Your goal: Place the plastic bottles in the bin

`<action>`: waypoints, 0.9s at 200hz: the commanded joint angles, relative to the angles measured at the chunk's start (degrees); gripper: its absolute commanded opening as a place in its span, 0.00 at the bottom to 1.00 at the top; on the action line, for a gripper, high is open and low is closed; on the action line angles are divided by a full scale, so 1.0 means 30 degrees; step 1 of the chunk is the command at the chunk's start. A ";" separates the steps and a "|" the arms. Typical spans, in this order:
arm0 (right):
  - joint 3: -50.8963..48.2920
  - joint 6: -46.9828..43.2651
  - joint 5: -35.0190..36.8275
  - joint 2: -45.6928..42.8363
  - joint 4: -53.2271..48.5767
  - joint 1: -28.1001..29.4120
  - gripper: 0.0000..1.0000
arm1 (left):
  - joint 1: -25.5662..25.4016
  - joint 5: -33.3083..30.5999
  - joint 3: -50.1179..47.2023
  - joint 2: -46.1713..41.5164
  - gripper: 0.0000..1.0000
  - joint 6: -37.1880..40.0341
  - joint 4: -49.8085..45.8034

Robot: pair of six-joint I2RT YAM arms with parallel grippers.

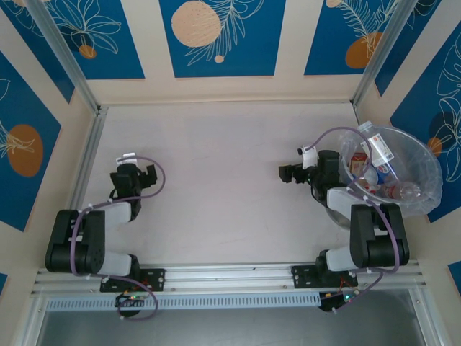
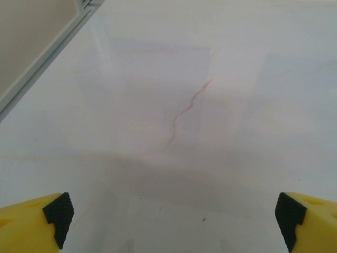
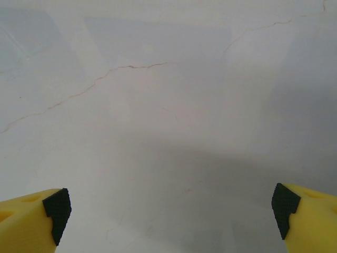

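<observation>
The bottles (image 1: pixel 376 154) lie heaped inside the bin (image 1: pixel 432 173), which stands at the right edge of the table (image 1: pixel 230 166), just beside the right arm (image 1: pixel 374 238). How many are in there I cannot tell through the crinkled liner (image 1: pixel 423 196); red, white and blue labels show among them.

Both hands are released and carry nothing. The left hand (image 2: pixel 171 219) hangs low over bare table on its own side, its yellow fingers (image 2: pixel 31 224) spread to the picture's corners with only the veined surface between them. The right hand (image 3: pixel 171 213) is spread just as wide over bare table, pointing away from the bin and well apart from the left one.

Judging by this, the sorting looks finished, and the step in hand is a tidy close: park and check. To do it well, leave both hands slack and folded back near their bases, so nothing gets nudged. The right arm needs the most care. From above its elbow overlaps the bin's near side, so any swing should go inward, toward the middle of the table, not outward, where it could snag the liner or tip the bin and spill the load. Before calling it done, a slow look along the far edge and the corners is worthwhile.
</observation>
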 commanded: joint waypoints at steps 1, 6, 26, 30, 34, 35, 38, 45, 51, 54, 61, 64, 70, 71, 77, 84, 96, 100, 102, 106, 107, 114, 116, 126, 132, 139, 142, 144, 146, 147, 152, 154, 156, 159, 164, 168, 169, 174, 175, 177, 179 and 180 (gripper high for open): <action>-0.0535 0.0719 -0.1068 0.0402 0.3736 -0.0118 0.99 | 0.0162 0.2118 -0.1209 0.0344 1.00 0.1297 0.4311; -0.0531 0.0669 -0.1080 0.0494 0.3773 -0.0144 1.00 | 0.0147 0.2325 -0.1482 0.0379 1.00 0.1373 0.4887; -0.1015 0.0695 -0.1130 0.0638 0.4602 -0.0169 1.00 | 0.0105 0.2684 -0.1992 0.1059 1.00 0.1545 0.6472; -0.1269 0.0688 -0.1237 0.0586 0.4993 -0.0199 0.99 | 0.0088 0.2771 -0.1950 0.1275 1.00 0.1616 0.6638; -0.1459 0.0681 -0.1292 0.0564 0.5419 -0.0208 0.99 | 0.0053 0.2843 -0.1885 0.1647 1.00 0.1661 0.6822; -0.1517 0.0680 -0.1301 0.0531 0.5481 -0.0207 0.99 | 0.0049 0.2864 -0.1851 0.1783 1.00 0.1654 0.6872; -0.1649 0.0702 -0.1294 0.0447 0.5618 -0.0221 0.99 | 0.0045 0.2897 -0.1784 0.2143 1.00 0.1688 0.7048; -0.2030 0.0728 -0.1488 0.0322 0.6192 -0.0286 1.00 | -0.0074 0.3164 -0.1483 0.2778 0.99 0.2043 0.7643; -0.2447 0.0681 -0.1712 0.0256 0.6903 -0.0322 1.00 | -0.0247 0.3030 -0.0858 0.2403 1.00 0.2171 0.5876; -0.2695 0.0644 -0.1883 0.0182 0.7224 -0.0364 1.00 | -0.0347 0.2720 -0.0499 0.2242 1.00 0.2152 0.4781; -0.3275 0.0625 -0.2209 0.0205 0.8256 -0.0436 1.00 | -0.0709 0.1925 -0.0454 0.2597 1.00 0.2448 0.5161; -0.3531 0.0684 -0.2147 0.0249 0.8778 -0.0481 1.00 | -0.0910 0.1545 -0.0493 0.2669 1.00 0.2560 0.5417; -0.3954 0.0837 -0.1825 0.0445 0.9762 -0.0540 1.00 | -0.1076 0.1179 -0.0303 0.2460 1.00 0.2515 0.4704; -0.4010 0.0876 -0.1714 0.0530 0.9908 -0.0549 0.99 | -0.1072 0.1197 -0.0298 0.2438 1.00 0.2491 0.4612; -0.4269 0.1019 -0.1335 0.1289 1.0900 -0.0573 0.99 | -0.1053 0.1164 -0.0379 0.2557 1.00 0.2508 0.4950; -0.4352 0.1642 -0.0698 0.2568 1.3076 -0.0559 0.99 | -0.1066 0.1149 -0.0359 0.2515 1.00 0.2512 0.4895; -0.2917 0.2199 0.0520 0.1821 0.9084 -0.0873 0.99 | -0.1069 0.1134 -0.0398 0.2547 1.00 0.2537 0.5010; -0.2194 0.2485 0.1107 0.1930 0.7832 -0.0933 0.99 | -0.1065 0.1180 -0.0404 0.2470 1.00 0.2501 0.4885; -0.2096 0.2662 0.1316 0.2196 0.7828 -0.0894 0.99 | -0.1068 0.1199 -0.0409 0.2452 1.00 0.2512 0.4867; -0.2361 0.2825 0.1486 0.2441 0.8955 -0.0856 0.99 | -0.1047 0.1274 -0.0388 0.2493 1.00 0.2539 0.4935; -0.2451 0.2837 0.1495 0.2451 0.9167 -0.0853 0.99 | -0.1043 0.1259 -0.0370 0.2499 1.00 0.2547 0.4947; -0.2400 0.2810 0.1378 0.2138 0.8684 -0.0952 0.99 | -0.1062 0.1374 -0.0323 0.2500 1.00 0.2584 0.4811; -0.2324 0.2773 0.1406 0.2072 0.8363 -0.0942 0.99 | -0.1045 0.1416 -0.0330 0.2459 1.00 0.2584 0.4790; -0.2325 0.2757 0.1573 0.2276 0.8671 -0.0843 0.99 | -0.1053 0.1464 -0.0309 0.2507 1.00 0.2613 0.4819; -0.2257 0.2691 0.1584 0.2138 0.8333 -0.0852 0.99 | -0.1067 0.1504 -0.0321 0.2455 1.00 0.2613 0.4756; -0.2268 0.2713 0.1593 0.2188 0.8376 -0.0851 0.99 | -0.1069 0.1508 -0.0296 0.2502 1.00 0.2656 0.4808; -0.2296 0.2729 0.1577 0.2225 0.8566 -0.0840 0.99 | -0.1065 0.1508 -0.0294 0.2504 1.00 0.2644 0.4790; -0.2305 0.2730 0.1580 0.2233 0.8568 -0.0827 0.99 | -0.1068 0.1508 -0.0293 0.2489 1.00 0.2643 0.4770; -0.2285 0.2701 0.1588 0.2192 0.8488 -0.0838 0.99 | -0.1069 0.1515 -0.0293 0.2478 1.00 0.2643 0.4758; -0.2267 0.2687 0.1590 0.2165 0.8407 -0.0844 0.99 | -0.1069 0.1511 -0.0293 0.2477 1.00 0.2643 0.4771; -0.2228 0.2697 0.1633 0.2127 0.8243 -0.0830 0.99 | -0.1047 0.1517 -0.0279 0.2500 0.99 0.2657 0.4755; -0.2266 0.2693 0.1624 0.2150 0.8290 -0.0824 0.99 | -0.1056 0.1532 -0.0268 0.2503 1.00 0.2646 0.4754; -0.2290 0.2685 0.1643 0.2178 0.8404 -0.0822 0.99 | -0.1066 0.1550 -0.0258 0.2504 1.00 0.2658 0.4739; -0.2306 0.2685 0.1598 0.2202 0.8485 -0.0822 0.99 | -0.1054 0.1627 -0.0223 0.2508 1.00 0.2692 0.4664; -0.2259 0.2700 0.1613 0.2150 0.8342 -0.0822 0.99 | -0.1063 0.1915 -0.0149 0.2510 1.00 0.2801 0.4535; -0.2272 0.2702 0.1627 0.2139 0.8286 -0.0822 0.99 | -0.1060 0.2148 -0.0065 0.2541 1.00 0.2900 0.4407; -0.2275 0.2702 0.1624 0.2139 0.8291 -0.0822 0.99 | -0.1050 0.2209 -0.0047 0.2537 1.00 0.2918 0.4376; -0.2268 0.2698 0.1602 0.2169 0.8431 -0.0825 0.99 | -0.1057 0.2322 -0.0003 0.2561 0.99 0.2921 0.4263; -0.2273 0.2700 0.1611 0.2168 0.8422 -0.0823 0.99 | -0.1063 0.2339 -0.0001 0.2562 0.99 0.2928 0.4274; -0.2263 0.2694 0.1633 0.2168 0.8408 -0.0822 0.99 | -0.1053 0.2367 -0.0001 0.2562 1.00 0.2919 0.4275; -0.2275 0.2678 0.1624 0.2131 0.8353 -0.0822 0.99 | -0.1058 0.2360 0.0007 0.2563 1.00 0.2924 0.4276; -0.2277 0.2690 0.1622 0.2120 0.8339 -0.0822 0.99 | -0.1063 0.2359 0.0018 0.2563 1.00 0.2930 0.4280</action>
